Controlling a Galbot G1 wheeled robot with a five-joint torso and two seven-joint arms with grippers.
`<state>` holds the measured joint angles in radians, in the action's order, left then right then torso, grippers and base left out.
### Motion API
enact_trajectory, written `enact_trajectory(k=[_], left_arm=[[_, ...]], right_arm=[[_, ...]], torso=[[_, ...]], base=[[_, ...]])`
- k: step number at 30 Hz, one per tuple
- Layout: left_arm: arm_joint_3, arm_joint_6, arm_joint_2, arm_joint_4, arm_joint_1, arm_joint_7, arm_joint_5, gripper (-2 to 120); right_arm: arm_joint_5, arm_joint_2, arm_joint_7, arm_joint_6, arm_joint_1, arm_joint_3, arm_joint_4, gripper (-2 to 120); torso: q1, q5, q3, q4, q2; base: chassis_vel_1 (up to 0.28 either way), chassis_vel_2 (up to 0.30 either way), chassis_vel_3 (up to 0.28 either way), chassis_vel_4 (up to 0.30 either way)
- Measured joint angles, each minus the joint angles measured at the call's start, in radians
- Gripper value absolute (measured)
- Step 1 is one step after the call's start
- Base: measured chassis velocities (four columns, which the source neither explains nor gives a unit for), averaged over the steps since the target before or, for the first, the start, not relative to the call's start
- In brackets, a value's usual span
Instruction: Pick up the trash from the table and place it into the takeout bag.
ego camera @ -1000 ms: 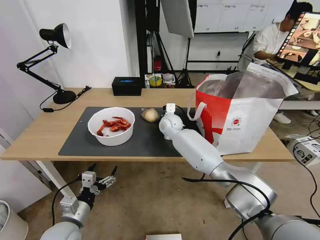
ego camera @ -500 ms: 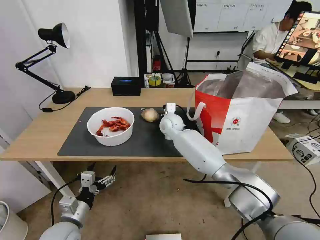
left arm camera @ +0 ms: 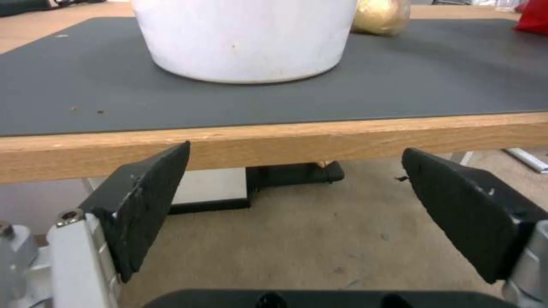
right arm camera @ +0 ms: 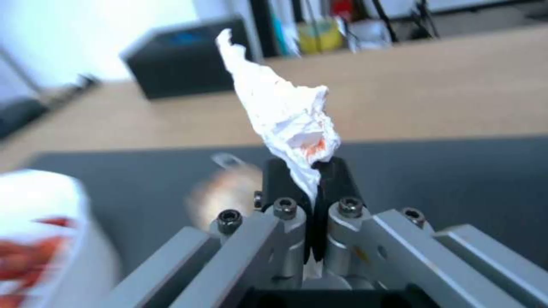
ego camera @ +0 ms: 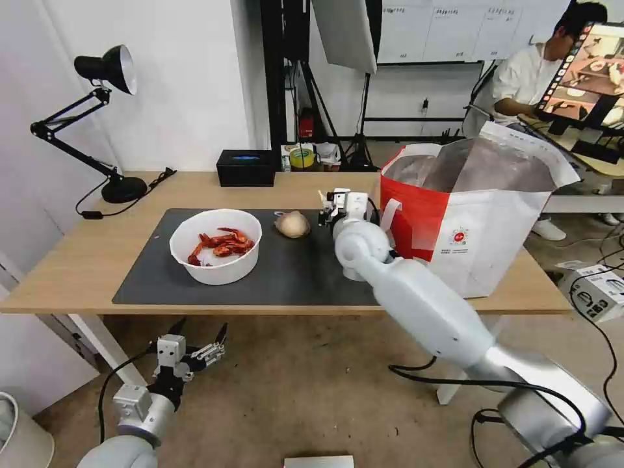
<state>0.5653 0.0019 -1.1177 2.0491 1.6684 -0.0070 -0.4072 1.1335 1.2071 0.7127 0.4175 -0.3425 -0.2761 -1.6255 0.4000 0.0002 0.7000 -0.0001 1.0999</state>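
Observation:
My right gripper (ego camera: 329,207) hangs over the dark grey mat (ego camera: 292,276), just left of the takeout bag (ego camera: 481,221). It is shut on a crumpled white tissue (right arm camera: 280,107) with orange stains, which sticks out past the right gripper (right arm camera: 313,169). The beige wrapped lump (ego camera: 292,224) lies on the mat beside it. Further left stands the white bowl of red crayfish shells (ego camera: 216,246). My left gripper (ego camera: 200,339) stays open below the table's (ego camera: 78,260) front edge. From the left gripper (left arm camera: 297,171), the bowl (left arm camera: 245,38) and lump (left arm camera: 381,16) show above the edge.
A black desk lamp (ego camera: 107,65) stands at the table's far left corner. A black tissue box (ego camera: 247,168) sits at the back edge. The takeout bag stands open on the right end of the table. White boxes (ego camera: 595,292) lie on the floor to the right.
My right arm has swung right and well up, carrying the tissue closer to the takeout bag. The left arm has not moved.

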Motion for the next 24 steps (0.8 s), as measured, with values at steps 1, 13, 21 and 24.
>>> enact_trajectory(k=[1, 13, 21, 24], left_arm=[[0.000, 0.000, -0.001, 0.001, 0.001, -0.001, 0.000, 100], [0.009, -0.003, -0.022, 0.012, 0.028, -0.001, 0.010, 100], [-0.003, -0.009, -0.028, 0.005, 0.024, -0.001, 0.024, 100], [-0.009, -0.011, -0.034, 0.003, 0.019, -0.001, 0.028, 100]], right_arm=[[0.001, -0.008, -0.008, -0.008, -0.003, 0.003, -0.023, 0], [-0.095, -0.104, -0.202, -0.203, -0.062, 0.084, -0.188, 0], [-0.102, -0.195, -0.242, -0.282, -0.078, 0.176, -0.258, 0], [-0.109, -0.232, -0.238, -0.287, -0.089, 0.208, -0.275, 0]], torso=[[0.000, 0.0000, 0.000, 0.0000, 0.000], [0.000, -0.0001, 0.000, 0.0001, 0.000], [0.000, -0.0001, 0.000, 0.0001, 0.000], [0.000, 0.0000, 0.000, 0.0000, 0.000]], base=[[0.000, 0.000, 0.000, 0.000], [0.000, 0.000, 0.000, 0.000], [0.000, 0.000, 0.000, 0.000], [0.000, 0.000, 0.000, 0.000]])
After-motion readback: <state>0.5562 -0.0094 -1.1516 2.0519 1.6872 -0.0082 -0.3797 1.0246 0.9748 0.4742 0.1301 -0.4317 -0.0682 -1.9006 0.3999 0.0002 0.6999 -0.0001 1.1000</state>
